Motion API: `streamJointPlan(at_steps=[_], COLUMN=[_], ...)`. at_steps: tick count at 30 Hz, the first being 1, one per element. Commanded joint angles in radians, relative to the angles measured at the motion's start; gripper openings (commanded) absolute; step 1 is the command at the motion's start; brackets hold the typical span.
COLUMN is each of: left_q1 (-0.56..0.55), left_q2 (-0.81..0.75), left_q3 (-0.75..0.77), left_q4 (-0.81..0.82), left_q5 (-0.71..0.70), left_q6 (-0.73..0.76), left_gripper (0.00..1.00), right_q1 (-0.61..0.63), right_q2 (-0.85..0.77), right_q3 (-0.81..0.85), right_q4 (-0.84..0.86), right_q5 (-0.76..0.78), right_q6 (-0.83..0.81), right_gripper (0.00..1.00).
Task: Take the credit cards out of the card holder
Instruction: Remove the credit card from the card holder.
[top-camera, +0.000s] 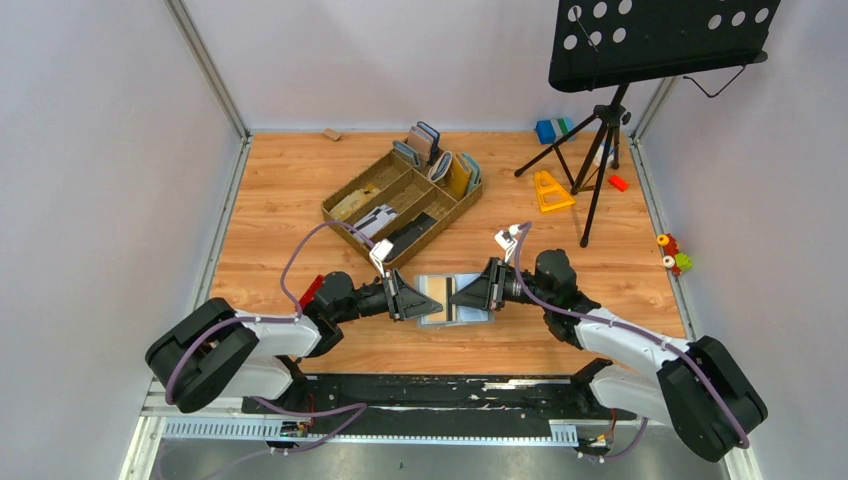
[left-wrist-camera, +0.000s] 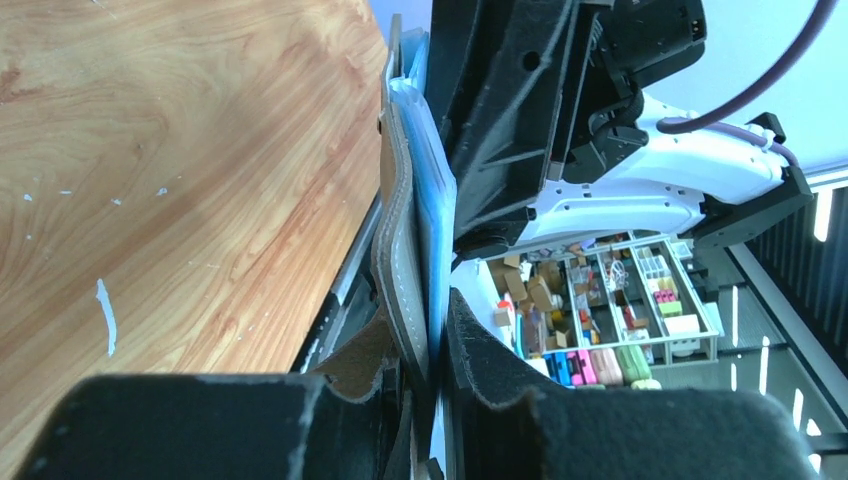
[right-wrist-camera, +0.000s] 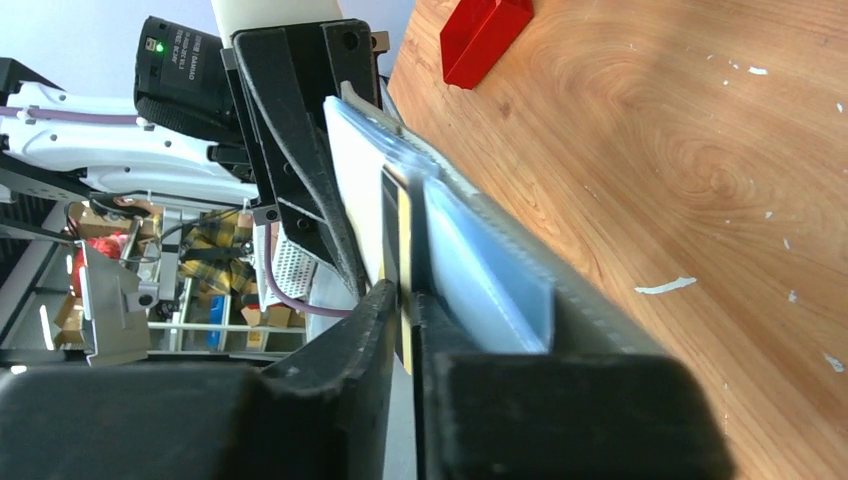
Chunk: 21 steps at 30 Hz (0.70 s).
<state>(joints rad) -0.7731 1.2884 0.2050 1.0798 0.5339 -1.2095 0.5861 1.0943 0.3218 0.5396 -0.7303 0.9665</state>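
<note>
The card holder (top-camera: 452, 303) lies open between my two grippers in the top view, its light blue-grey inside faces up. My left gripper (top-camera: 418, 300) is shut on its left edge; in the left wrist view the jaws (left-wrist-camera: 437, 335) pinch the grey leather cover and blue lining (left-wrist-camera: 403, 230). My right gripper (top-camera: 466, 295) meets it from the right. In the right wrist view its jaws (right-wrist-camera: 405, 305) are shut on a thin yellow-and-black card (right-wrist-camera: 393, 215) that stands out of the blue slot (right-wrist-camera: 480, 265). The holder is held clear of the table.
A brown compartment tray (top-camera: 375, 193) with upright wallets (top-camera: 440, 155) stands behind. A red block (top-camera: 311, 290) lies by the left arm and shows in the right wrist view (right-wrist-camera: 485, 35). A music stand tripod (top-camera: 600, 130), a yellow triangle (top-camera: 550, 190) and small toys (top-camera: 672, 252) are at the right.
</note>
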Motion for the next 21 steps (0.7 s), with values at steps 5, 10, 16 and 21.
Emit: streamJointPlan(at_steps=[5,10,16,21], left_q1=[-0.018,-0.017,0.024,0.051], left_q2=[-0.021,-0.095,-0.128,-0.148], left_q3=[0.028,0.014,-0.019,-0.044], left_q4=[0.162,0.048,0.042,0.032], left_q5=[0.054,0.013,-0.015,-0.014], left_q6=[-0.029,0.022,0.001,0.000], left_gripper=[0.04,0.33,0.31,0.29], right_q1=[0.017,0.009,-0.008,-0.025], right_q2=[-0.002,-0.063,-0.092,-0.112], right_q3=[-0.007,-0.006,-0.020,-0.035], right_q4=[0.055,-0.083,-0.133,-0.146], right_q5=[-0.002,0.038,0.039,0.033], right_q6=[0.017,-0.049,-0.077,-0.087], right_gripper=[0.00,0.00,0.00,0.00])
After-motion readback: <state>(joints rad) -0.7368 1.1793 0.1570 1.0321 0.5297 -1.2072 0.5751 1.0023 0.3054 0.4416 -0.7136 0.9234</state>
